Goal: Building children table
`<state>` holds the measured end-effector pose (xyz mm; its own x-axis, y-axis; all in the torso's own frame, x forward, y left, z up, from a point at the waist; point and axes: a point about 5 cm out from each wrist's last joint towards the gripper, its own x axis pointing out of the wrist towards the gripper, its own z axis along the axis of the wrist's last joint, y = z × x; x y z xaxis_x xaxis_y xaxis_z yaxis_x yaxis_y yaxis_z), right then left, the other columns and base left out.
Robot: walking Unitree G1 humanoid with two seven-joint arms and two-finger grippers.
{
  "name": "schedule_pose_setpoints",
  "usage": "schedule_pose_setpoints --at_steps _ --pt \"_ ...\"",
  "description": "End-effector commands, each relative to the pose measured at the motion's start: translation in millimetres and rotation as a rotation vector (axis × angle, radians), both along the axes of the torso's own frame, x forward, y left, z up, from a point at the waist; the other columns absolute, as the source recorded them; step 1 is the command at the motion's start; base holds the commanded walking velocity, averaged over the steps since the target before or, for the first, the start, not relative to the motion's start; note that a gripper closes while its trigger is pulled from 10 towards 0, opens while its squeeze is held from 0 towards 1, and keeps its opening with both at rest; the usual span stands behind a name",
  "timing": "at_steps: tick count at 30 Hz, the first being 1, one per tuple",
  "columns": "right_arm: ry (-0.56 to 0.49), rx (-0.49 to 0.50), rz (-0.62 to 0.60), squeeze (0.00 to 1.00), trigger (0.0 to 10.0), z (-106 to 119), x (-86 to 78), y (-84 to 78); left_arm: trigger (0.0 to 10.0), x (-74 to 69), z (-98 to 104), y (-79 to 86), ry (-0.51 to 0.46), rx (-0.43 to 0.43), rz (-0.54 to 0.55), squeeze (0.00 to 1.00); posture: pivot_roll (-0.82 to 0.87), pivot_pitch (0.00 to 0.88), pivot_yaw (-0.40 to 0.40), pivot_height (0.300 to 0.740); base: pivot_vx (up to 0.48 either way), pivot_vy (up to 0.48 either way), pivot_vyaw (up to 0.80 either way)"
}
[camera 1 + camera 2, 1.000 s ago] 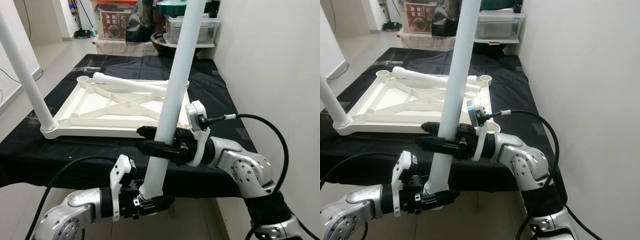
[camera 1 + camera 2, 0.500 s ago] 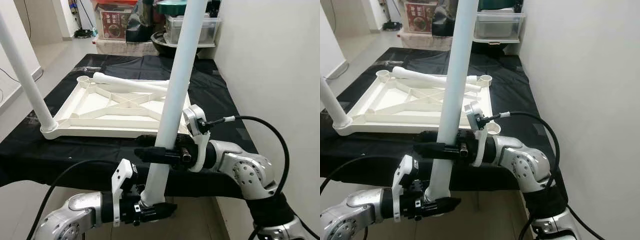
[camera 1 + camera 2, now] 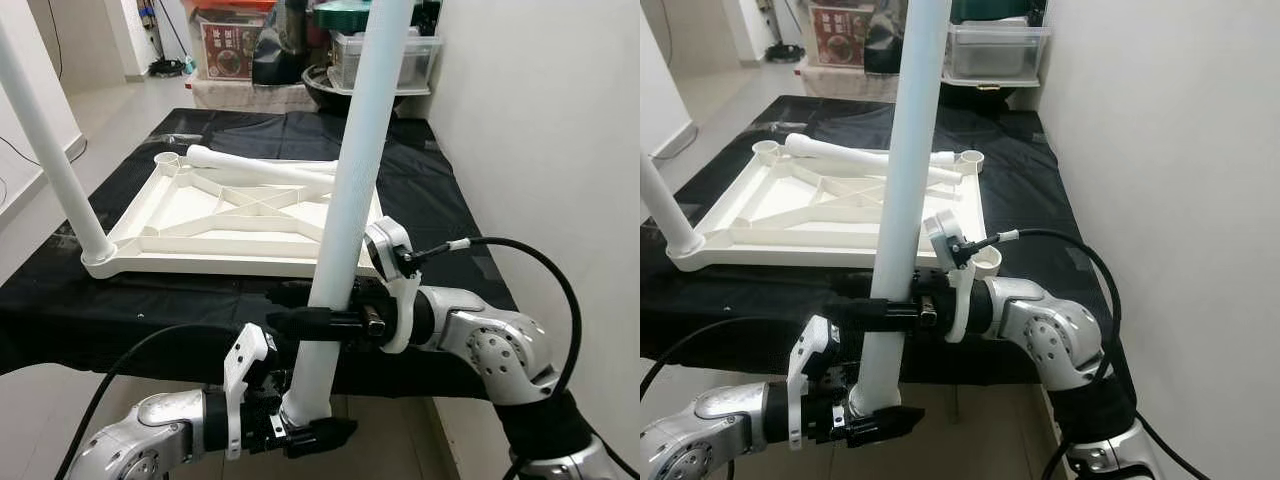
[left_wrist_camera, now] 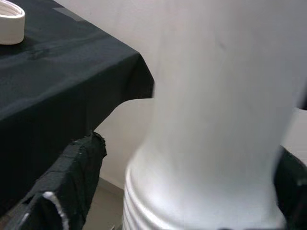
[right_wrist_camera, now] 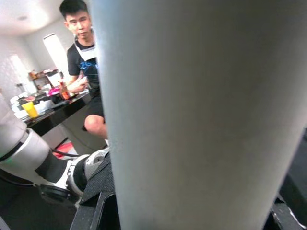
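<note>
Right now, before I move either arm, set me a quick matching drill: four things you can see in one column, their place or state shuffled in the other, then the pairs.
Things
1. left gripper
2. right gripper
3. upturned tabletop
4. loose leg

Place or state
A. lies flat on the black cloth
B. clamps the upright leg partway up
C. rests across the tabletop's far edge
D. is open around the upright leg's threaded bottom end

Pairs: 1-D, 2-B, 3-A, 4-C
</note>
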<state>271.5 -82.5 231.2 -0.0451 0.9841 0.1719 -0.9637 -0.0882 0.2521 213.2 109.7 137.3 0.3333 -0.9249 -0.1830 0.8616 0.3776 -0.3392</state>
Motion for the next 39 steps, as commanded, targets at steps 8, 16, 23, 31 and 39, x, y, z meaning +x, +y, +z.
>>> schedule_pose_setpoints --at_steps 8,16,23,31,39 --pt "-0.047 0.027 -0.184 0.00 0.0 12 25.0 -27.8 10.0 -2.7 -10 8.8 0.006 0.047 0.083 0.96 0.05 0.069 -0.030 0.740 0.000 0.000 0.00" --pt "-0.083 0.015 -0.468 0.00 0.0 15 53.9 -50.6 10.0 -5.4 -13 6.4 -0.002 0.047 0.152 0.00 0.05 0.072 -0.028 0.740 0.000 0.000 0.00" --pt "-0.142 0.004 -0.891 0.00 0.0 27 90.5 -72.7 10.0 2.4 -6 0.6 -0.085 0.044 0.296 0.00 0.05 0.097 -0.033 0.740 0.000 0.000 0.00" --pt "-0.336 0.015 -1.640 0.00 0.0 58 127.7 -94.8 10.0 5.6 25 -10.9 -0.241 0.006 0.474 0.00 0.09 0.197 -0.058 0.740 0.000 0.000 0.00" --pt "-0.479 -0.066 -1.802 0.00 0.0 68 133.5 -94.6 10.0 -5.3 31 -14.3 -0.234 -0.003 0.496 0.00 0.10 0.253 -0.069 0.740 0.000 0.000 0.00"
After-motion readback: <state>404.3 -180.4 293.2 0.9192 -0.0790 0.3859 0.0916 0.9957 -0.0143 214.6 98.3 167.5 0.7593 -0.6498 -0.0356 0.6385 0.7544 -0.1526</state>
